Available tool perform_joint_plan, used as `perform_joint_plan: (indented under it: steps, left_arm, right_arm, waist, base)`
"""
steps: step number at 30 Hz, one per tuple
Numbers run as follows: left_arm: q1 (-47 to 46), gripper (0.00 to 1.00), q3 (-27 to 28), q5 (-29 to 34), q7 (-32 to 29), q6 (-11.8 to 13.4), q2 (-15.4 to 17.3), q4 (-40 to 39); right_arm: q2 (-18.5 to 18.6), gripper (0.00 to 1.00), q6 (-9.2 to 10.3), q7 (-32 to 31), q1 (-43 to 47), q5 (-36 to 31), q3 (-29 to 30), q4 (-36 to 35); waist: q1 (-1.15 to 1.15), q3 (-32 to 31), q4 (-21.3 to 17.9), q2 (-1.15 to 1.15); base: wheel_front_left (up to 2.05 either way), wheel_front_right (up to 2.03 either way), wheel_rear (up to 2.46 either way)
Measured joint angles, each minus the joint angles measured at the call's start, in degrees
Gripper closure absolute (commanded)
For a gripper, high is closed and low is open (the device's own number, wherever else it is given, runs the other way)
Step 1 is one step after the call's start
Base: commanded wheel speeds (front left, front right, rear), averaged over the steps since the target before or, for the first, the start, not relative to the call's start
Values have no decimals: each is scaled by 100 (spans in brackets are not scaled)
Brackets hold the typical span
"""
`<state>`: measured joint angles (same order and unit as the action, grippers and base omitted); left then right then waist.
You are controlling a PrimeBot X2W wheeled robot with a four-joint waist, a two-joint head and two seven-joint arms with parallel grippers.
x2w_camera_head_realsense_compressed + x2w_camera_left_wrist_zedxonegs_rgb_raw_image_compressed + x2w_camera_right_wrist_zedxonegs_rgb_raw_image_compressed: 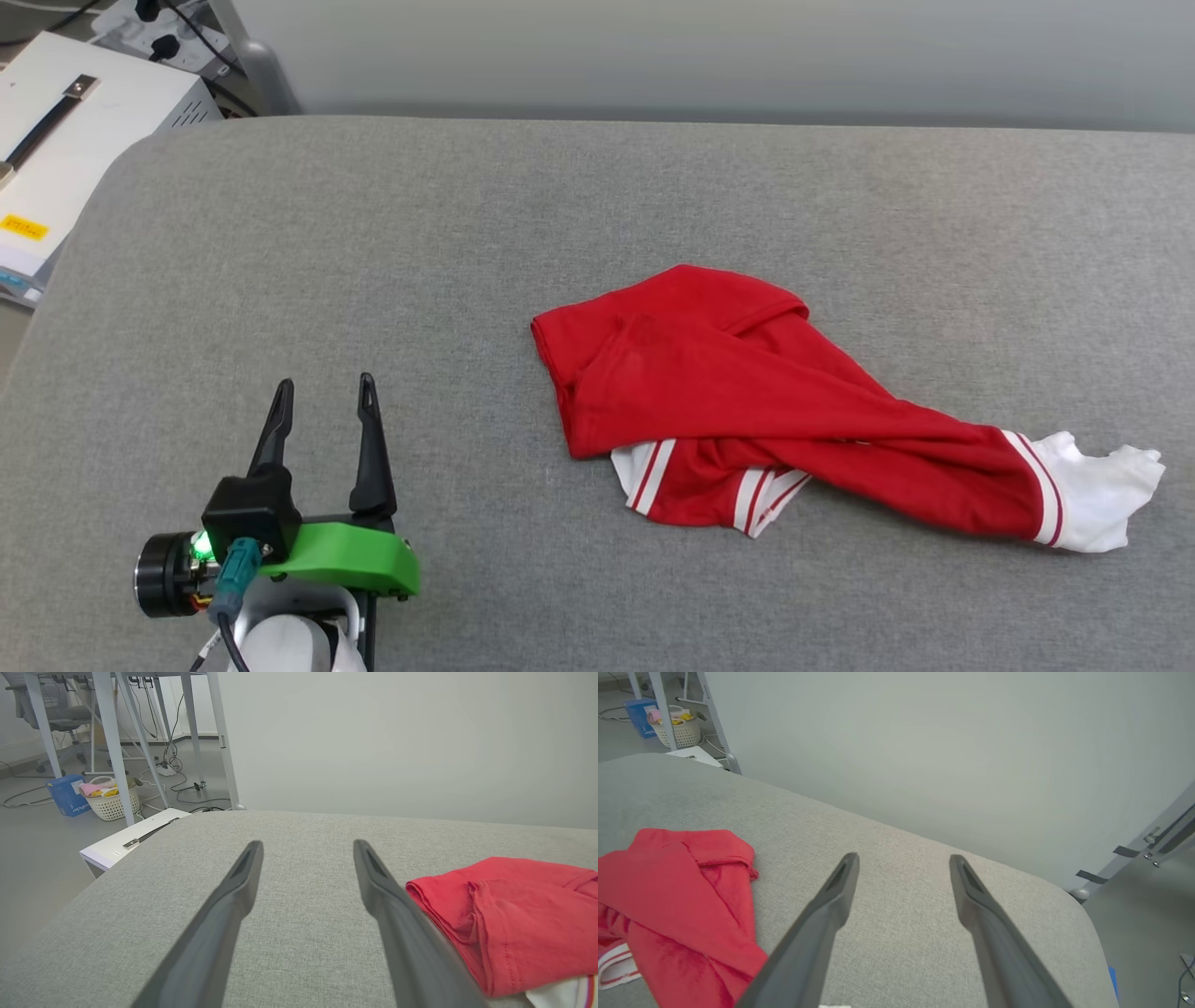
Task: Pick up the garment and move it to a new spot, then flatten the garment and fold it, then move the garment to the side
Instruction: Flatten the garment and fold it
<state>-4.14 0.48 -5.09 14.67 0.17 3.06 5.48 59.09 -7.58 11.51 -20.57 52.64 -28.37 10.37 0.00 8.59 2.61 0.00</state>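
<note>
The red shirt (pixel 747 401) lies in a crumpled heap on the grey soft table (pixel 467 215), a little toward 4 o'clock from the middle of the head view; one long red part stretches out toward 4 o'clock and ends in a white sleeve (pixel 1097 495); another white bit with red stripes peeks out under the heap at 6 o'clock; the left gripper (pixel 325 383) is at 8 o'clock in the head view, well apart from the shirt, with its two dark fingers spread wide and nothing between them; in the left wrist view the shirt sits at 4 o'clock, just beside the right-hand finger; the right gripper (pixel 901 856) has its fingers spread wide too, holding nothing, above bare grey table, and in its own view the shirt lies at 8 o'clock, near the left-hand finger; a white box (pixel 65 121) stands off the table at 10 o'clock in the head view; a pale basket (pixel 112 805) sits on the floor far off at 10 o'clock in the left wrist view
</note>
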Motion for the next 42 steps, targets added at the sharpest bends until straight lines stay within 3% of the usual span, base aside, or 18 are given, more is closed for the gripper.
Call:
perform_joint_plan:
  steps: [7,11,14,19,24,30,36,37,42]
  left_arm:
    - [-64,0,-116,-51,0,15,-1,-80]
    - [-252,0,-248,-89,0,34,-2,-133]
    - [-422,0,-381,-152,0,59,-2,-167]
    - [-672,0,-603,-255,0,116,-3,-229]
    - [-861,0,-766,-416,0,212,-4,-249]
    - [-1055,0,-964,-568,0,331,-5,-272]
    - [-1084,0,-1045,-636,0,387,-5,-248]
    - [-1085,0,-1046,-638,0,388,-4,-238]
    - [-1081,0,-980,-635,0,389,-5,-172]
  right_arm:
    - [-287,0,0,-1371,-845,-530,256,-1204]
    - [-537,0,2,-2665,-1630,-615,-360,-1443]
    - [-781,0,0,-3669,-2268,-470,-929,-1314]
    - [-1118,0,0,-4830,-3254,-385,-1939,-931]
    - [-1463,0,1,-5254,-3869,-301,-2903,-527]
    - [-1772,0,2,-5058,-4279,-297,-3890,436]
    - [-1812,0,4,-4964,-4395,-286,-4230,868]
    - [-1812,98,4,-4843,-4396,-287,-4232,849]
    - [-1823,100,4,-3850,-4382,-73,-4384,728]
  waist:
    - [0,237,135,0]
    - [0,432,246,0]
    - [0,588,352,0]
    - [0,873,558,0]
    - [0,1159,766,0]
    - [0,1527,993,0]
    - [0,1761,1188,0]
    - [0,1781,1209,0]
    - [0,1711,1211,0]
  base:
    - [0,0,0]
    - [0,0,0]
    - [0,0,0]
    - [0,0,0]
    - [0,0,0]
    - [0,0,0]
    - [0,0,0]
    - [0,0,0]
    - [0,0,0]
